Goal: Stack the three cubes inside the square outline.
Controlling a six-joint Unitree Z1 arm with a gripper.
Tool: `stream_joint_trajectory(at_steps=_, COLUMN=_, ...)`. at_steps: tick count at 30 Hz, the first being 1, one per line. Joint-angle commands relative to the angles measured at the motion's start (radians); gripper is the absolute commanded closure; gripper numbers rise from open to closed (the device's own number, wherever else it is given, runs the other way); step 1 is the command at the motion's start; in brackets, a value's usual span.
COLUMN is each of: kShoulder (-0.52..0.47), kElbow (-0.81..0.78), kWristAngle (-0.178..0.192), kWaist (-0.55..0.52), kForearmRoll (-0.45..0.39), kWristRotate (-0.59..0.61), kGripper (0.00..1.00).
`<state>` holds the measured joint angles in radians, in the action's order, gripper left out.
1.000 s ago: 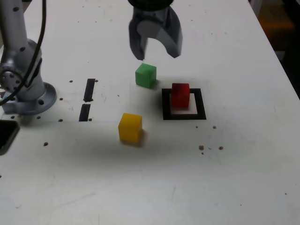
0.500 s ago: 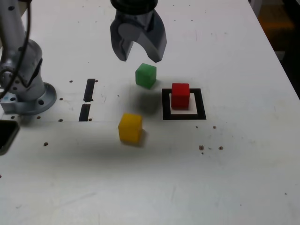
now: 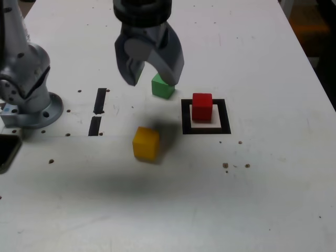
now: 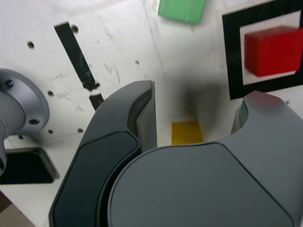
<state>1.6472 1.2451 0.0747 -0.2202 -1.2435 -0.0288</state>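
Observation:
The red cube (image 3: 202, 106) (image 4: 272, 49) stands inside the square outline (image 3: 224, 124) (image 4: 234, 56). To the exterior view's left of the outline sits the green cube (image 3: 164, 88) (image 4: 182, 9), partly covered by one finger. The yellow cube (image 3: 145, 143) (image 4: 186, 132) lies nearer the front and shows between the fingers in the wrist view. My gripper (image 3: 153, 80) (image 4: 196, 111) hangs open above the table, over the space between the green and yellow cubes, holding nothing.
The arm's grey base (image 3: 29, 89) stands at the exterior view's left. Two short black strips (image 3: 100, 101) (image 3: 95, 126) lie beside it. A dark flat object (image 3: 8, 152) sits at the left edge. Small holes dot the white table.
The gripper has moved to the exterior view's left and toward the front, from above the green cube toward the yellow one. It stays open. The cubes have not moved.

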Motion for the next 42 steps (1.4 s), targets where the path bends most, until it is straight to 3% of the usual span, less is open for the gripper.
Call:
stream_joint_trajectory(at_steps=1, kShoulder=-0.006, kElbow=-0.008, kWristAngle=-0.01, kWaist=-0.019, kForearmRoll=0.005, kWristRotate=0.018, kGripper=0.32)
stream_joint_trajectory(at_steps=8, kShoulder=0.002, kElbow=-0.038, kWristAngle=-0.041, kWaist=-0.078, kForearmRoll=0.026, kWristRotate=0.069, kGripper=0.31)
stream_joint_trajectory(at_steps=13, kShoulder=0.004, kElbow=-0.065, kWristAngle=-0.088, kWaist=-0.126, kForearmRoll=0.058, kWristRotate=0.099, kGripper=0.3)
stream_joint_trajectory(at_steps=20, kShoulder=0.018, kElbow=-0.075, kWristAngle=-0.132, kWaist=-0.198, kForearmRoll=0.101, kWristRotate=0.148, kGripper=0.17)
stream_joint_trajectory(at_steps=29, kShoulder=0.034, kElbow=-0.107, kWristAngle=-0.143, kWaist=-0.222, kForearmRoll=0.15, kWristRotate=0.153, kGripper=0.08)
stream_joint_trajectory(at_steps=42, kShoulder=0.033, kElbow=-0.139, kWristAngle=-0.125, kWaist=-0.24, kForearmRoll=0.191, kWristRotate=0.176, kGripper=0.0)
